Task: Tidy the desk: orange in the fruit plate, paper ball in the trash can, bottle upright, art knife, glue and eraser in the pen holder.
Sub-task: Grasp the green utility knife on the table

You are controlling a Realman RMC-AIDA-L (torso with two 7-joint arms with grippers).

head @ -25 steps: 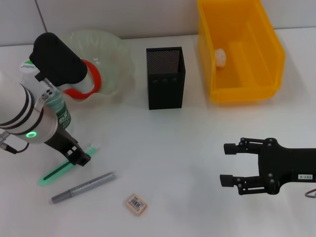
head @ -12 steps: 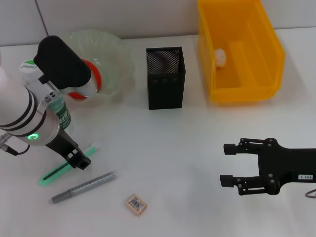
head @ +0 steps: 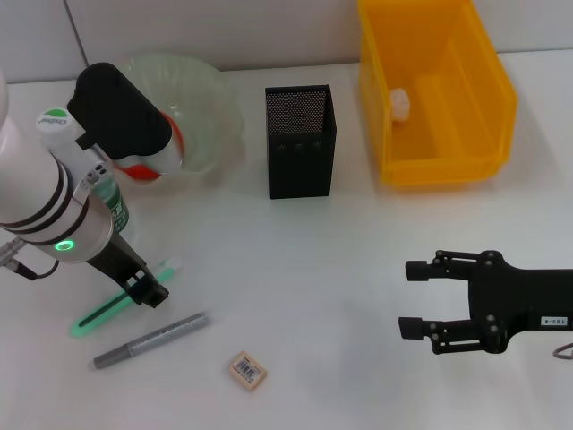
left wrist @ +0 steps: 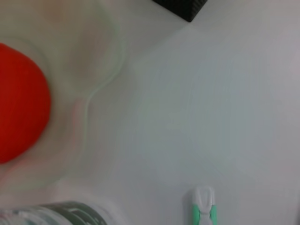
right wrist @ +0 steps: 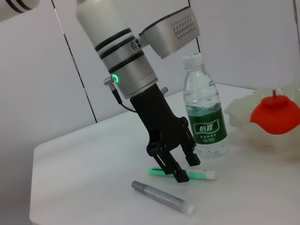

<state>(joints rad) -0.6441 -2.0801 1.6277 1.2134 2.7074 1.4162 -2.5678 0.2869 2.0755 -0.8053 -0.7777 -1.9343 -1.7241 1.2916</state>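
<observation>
While left gripper (right wrist: 180, 161) hangs open over green art knife (head: 121, 298): light, stiff, slippery — pinch mid-body; right gripper (head: 419, 298) open, empty

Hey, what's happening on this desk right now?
A two-armed robot is tidying the desk. The left gripper hangs open just above a green tool, next to the upright bottle. The orange is in the fruit plate and the paper ball is in the trash can. The eraser and a grey stick lie loose in front of the pen holder. The right gripper waits open, off to the right.
</observation>
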